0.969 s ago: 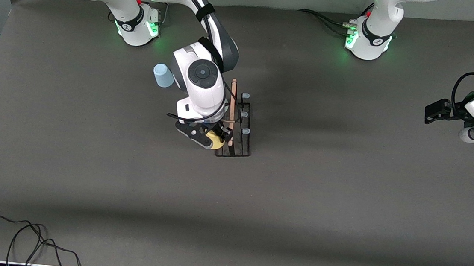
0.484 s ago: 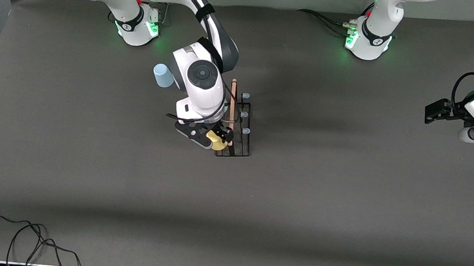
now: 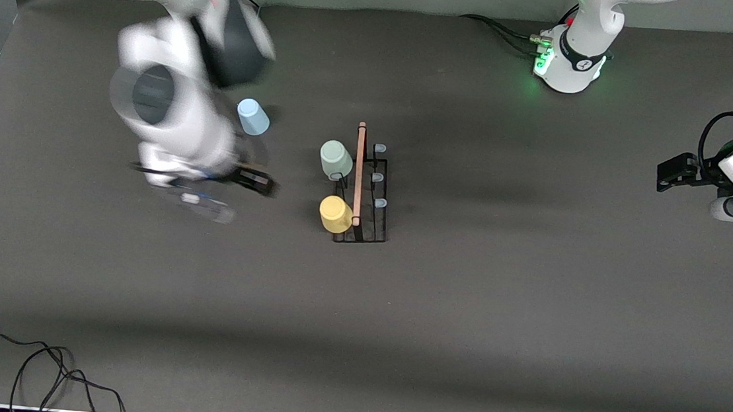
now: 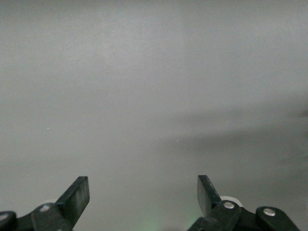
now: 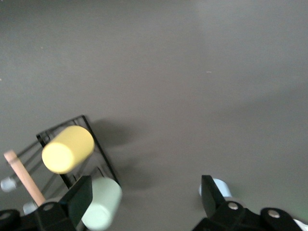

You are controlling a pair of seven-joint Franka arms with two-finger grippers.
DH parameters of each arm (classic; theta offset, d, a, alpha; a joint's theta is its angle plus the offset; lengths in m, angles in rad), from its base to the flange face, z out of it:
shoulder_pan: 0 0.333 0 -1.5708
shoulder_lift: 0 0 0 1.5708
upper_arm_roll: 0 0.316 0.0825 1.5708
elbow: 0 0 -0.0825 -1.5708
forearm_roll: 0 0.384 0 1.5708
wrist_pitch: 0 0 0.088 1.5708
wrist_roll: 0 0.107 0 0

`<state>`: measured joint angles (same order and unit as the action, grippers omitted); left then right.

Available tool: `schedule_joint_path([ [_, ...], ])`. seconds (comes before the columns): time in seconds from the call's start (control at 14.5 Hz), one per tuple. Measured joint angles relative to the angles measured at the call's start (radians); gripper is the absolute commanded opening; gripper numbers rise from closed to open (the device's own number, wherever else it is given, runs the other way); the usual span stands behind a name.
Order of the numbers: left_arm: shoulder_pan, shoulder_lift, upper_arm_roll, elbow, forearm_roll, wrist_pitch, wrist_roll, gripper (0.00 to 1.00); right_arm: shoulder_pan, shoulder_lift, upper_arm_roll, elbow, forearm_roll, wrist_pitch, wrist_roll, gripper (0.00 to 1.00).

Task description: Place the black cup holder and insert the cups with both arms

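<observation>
The black cup holder (image 3: 374, 197) stands mid-table with its wooden rod handle (image 3: 359, 172) on top. A yellow cup (image 3: 336, 214) and a pale green cup (image 3: 335, 159) sit upturned on its pegs on the side toward the right arm. The light blue cup (image 3: 253, 117) stands upturned on the table, nearer the right arm's base. My right gripper (image 3: 261, 183) is open and empty, blurred, over the table between the blue cup and the holder. Its wrist view shows the yellow cup (image 5: 67, 149), the green cup (image 5: 103, 204) and the blue cup (image 5: 217, 186). My left gripper (image 3: 666, 174) waits open at its end of the table.
Three pale blue-capped pegs (image 3: 377, 175) on the holder's side toward the left arm are bare. A black cable (image 3: 28, 362) lies coiled at the table's near corner, at the right arm's end. The left wrist view shows only grey surface between the open fingers (image 4: 77, 195).
The right gripper let go of the yellow cup on the holder and swung away toward the right arm's end. The green cup, hidden before, now shows. The left arm has not moved.
</observation>
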<state>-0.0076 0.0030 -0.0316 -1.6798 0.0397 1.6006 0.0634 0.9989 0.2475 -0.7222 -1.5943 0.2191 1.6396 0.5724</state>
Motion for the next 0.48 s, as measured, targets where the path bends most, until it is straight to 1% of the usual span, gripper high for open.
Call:
schedule_joint_path([
  [0.14,0.0,0.0,0.0,0.0,0.0,0.0,0.0,1.0,-0.003,-0.096,-0.092,-0.002,-0.017,-0.089,-0.106,1.0],
  [0.28,0.0,0.0,0.0,0.0,0.0,0.0,0.0,1.0,-0.004,-0.176,-0.164,-0.001,-0.073,-0.138,-0.189,1.0],
  [0.48,0.0,0.0,0.0,0.0,0.0,0.0,0.0,1.0,-0.003,-0.256,-0.21,0.0,-0.202,-0.172,-0.303,1.0],
])
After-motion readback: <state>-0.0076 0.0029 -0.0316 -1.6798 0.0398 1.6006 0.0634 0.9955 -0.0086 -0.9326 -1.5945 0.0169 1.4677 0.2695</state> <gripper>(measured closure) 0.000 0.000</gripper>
